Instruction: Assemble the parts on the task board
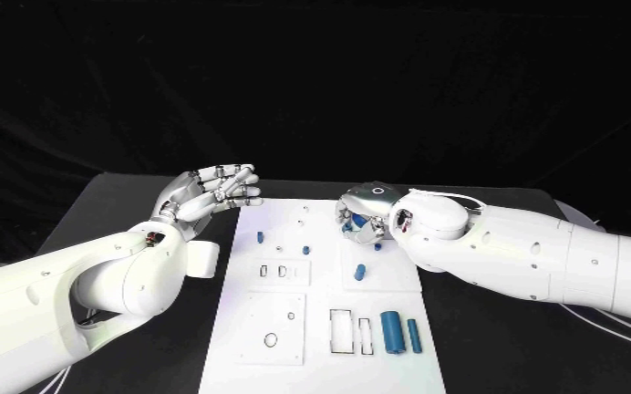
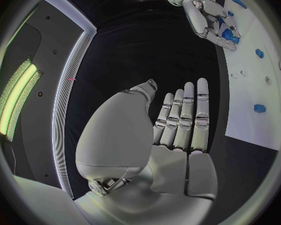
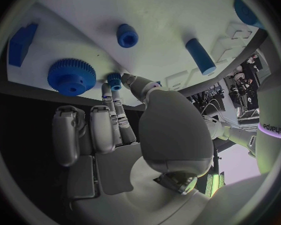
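White task board [image 1: 256, 321], blue parts [image 1: 392, 328], black table [image 1: 158, 348].

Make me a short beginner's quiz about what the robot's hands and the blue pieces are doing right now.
1. True or false: the left hand holds a blue part.
2. Which hand is right beside the toothed blue gear? A: the left hand. B: the right hand. C: neither.
3. Fill in: the two long blue cylinders lie side by side on the ____ task board.

Key: 1 false, it holds nothing and its fingers are stretched out; 2 B; 3 white.
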Robot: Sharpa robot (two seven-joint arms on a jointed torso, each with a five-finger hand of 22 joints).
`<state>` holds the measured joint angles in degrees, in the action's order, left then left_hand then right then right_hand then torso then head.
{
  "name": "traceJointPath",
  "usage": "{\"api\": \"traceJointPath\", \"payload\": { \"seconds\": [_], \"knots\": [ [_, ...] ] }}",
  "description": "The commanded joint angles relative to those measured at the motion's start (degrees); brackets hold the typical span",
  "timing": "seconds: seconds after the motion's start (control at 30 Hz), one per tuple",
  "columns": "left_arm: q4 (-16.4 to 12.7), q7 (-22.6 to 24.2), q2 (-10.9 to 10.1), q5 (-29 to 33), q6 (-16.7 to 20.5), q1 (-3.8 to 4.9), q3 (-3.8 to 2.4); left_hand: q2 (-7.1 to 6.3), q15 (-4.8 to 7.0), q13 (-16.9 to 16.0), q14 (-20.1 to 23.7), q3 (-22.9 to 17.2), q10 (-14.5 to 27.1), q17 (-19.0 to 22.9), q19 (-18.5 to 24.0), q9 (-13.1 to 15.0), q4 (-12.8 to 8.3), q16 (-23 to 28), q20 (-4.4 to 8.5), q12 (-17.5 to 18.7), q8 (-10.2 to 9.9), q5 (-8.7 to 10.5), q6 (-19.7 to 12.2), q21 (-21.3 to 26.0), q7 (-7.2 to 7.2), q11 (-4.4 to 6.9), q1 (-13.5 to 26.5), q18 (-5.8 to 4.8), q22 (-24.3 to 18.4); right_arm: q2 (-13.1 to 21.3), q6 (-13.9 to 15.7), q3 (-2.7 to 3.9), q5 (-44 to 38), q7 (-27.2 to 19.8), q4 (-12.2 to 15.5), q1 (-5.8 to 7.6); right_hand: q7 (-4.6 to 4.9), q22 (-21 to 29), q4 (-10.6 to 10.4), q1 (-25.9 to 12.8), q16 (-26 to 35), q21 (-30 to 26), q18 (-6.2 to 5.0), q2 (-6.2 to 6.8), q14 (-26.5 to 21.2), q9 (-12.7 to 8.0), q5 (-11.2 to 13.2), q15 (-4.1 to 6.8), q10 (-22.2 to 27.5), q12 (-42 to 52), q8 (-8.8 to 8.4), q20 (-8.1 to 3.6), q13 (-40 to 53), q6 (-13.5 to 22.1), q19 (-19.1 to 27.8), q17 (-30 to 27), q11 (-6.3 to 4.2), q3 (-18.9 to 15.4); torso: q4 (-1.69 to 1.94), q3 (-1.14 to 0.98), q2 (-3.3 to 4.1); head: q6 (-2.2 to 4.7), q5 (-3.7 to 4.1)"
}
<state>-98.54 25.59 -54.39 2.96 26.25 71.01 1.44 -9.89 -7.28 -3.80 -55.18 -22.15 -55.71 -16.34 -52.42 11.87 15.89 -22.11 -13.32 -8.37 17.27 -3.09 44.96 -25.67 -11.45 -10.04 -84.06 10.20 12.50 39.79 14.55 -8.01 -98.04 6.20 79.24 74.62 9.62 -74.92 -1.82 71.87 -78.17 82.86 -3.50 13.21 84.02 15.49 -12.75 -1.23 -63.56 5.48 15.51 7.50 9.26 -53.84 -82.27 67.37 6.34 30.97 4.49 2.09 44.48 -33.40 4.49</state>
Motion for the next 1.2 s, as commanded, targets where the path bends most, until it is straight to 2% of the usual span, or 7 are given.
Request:
{"api": "traceJointPath", "payload": {
  "seconds": [0.03, 0.37, 0.7, 1.2],
  "knots": [
    [0.0, 0.3, 0.0, 0.1, -1.1, 0.15, -0.06, -0.47, -0.18, 0.0, 0.3, -0.1, -0.1, -0.1, -0.3, -0.1, 0.2, -0.1, -0.06, 0.2, -0.1, 0.19, 0.1, -0.3, -1.77, -0.25, 0.1, 0.31, 0.0, 0.2, 0.6, 0.02, -1.1, 0.5, 0.4, -0.04, 0.23, -2.1, -0.4, -0.2, 0.1, -0.3, 0.62, 0.63, 1.6, 0.1, 0.4, -0.31, 0.6, -0.4, -0.17, 0.02, 0.1, 0.5, 0.4, -0.1, -0.07, -0.2, 0.04, 0.04, 0.07, 0.04, 0.07],
    [0.0, 0.2, -0.1, 0.1, -1.0, 0.15, -0.06, -0.46, -0.18, 0.1, 0.3, -0.1, -0.1, -0.1, -0.3, -0.1, 0.2, -0.1, -0.04, 0.3, -0.2, 0.19, 0.0, -0.4, -1.76, -0.25, 0.1, 0.30, 0.1, 1.3, 1.5, 0.21, -1.1, 0.9, 1.5, -0.07, 0.16, -1.1, -1.2, -0.6, 0.6, -0.9, 0.38, 0.94, 1.3, 0.1, 0.4, -0.36, 1.6, -0.7, -0.54, 0.11, 0.2, 1.1, 1.2, -1.2, -0.03, -1.4, 0.16, 0.09, 0.10, 0.15, 0.26],
    [0.0, 0.2, -0.1, 0.1, -1.0, 0.15, -0.06, -0.46, -0.18, 0.1, 0.3, -0.1, -0.1, -0.1, -0.3, -0.1, 0.2, -0.1, -0.04, 0.3, -0.2, 0.19, 0.0, -0.4, -1.76, -0.25, 0.1, 0.30, 0.1, 1.7, 0.4, 0.33, -1.1, 1.0, 1.6, -0.07, 0.03, -1.6, -1.3, 0.3, 0.5, -0.7, 0.45, 0.22, 1.3, 0.4, -0.1, -0.29, 1.5, -0.4, -0.20, 0.10, 0.4, 0.5, 1.0, -1.1, -0.13, -1.4, 0.26, 0.09, 0.19, 0.19, 0.40],
    [0.0, 0.0, -0.2, 0.1, -1.1, 0.15, -0.06, -0.46, -0.18, 0.1, 0.3, -0.1, -0.1, -0.1, -0.3, -0.1, 0.2, -0.1, -0.04, 0.3, -0.2, 0.19, 0.0, -0.4, -1.76, -0.25, 0.1, 0.30, 0.1, 1.2, -1.4, 0.34, -0.8, 0.5, 1.5, -0.09, -0.25, -3.7, -1.7, 1.5, -0.6, 0.5, 0.87, -0.83, 1.7, 1.1, -0.1, 0.02, -0.7, 0.6, 0.47, -0.12, 0.9, -1.1, -0.3, 0.3, -0.54, 0.2, 0.41, 0.15, 0.25, -0.15, 0.66]
  ]
}}
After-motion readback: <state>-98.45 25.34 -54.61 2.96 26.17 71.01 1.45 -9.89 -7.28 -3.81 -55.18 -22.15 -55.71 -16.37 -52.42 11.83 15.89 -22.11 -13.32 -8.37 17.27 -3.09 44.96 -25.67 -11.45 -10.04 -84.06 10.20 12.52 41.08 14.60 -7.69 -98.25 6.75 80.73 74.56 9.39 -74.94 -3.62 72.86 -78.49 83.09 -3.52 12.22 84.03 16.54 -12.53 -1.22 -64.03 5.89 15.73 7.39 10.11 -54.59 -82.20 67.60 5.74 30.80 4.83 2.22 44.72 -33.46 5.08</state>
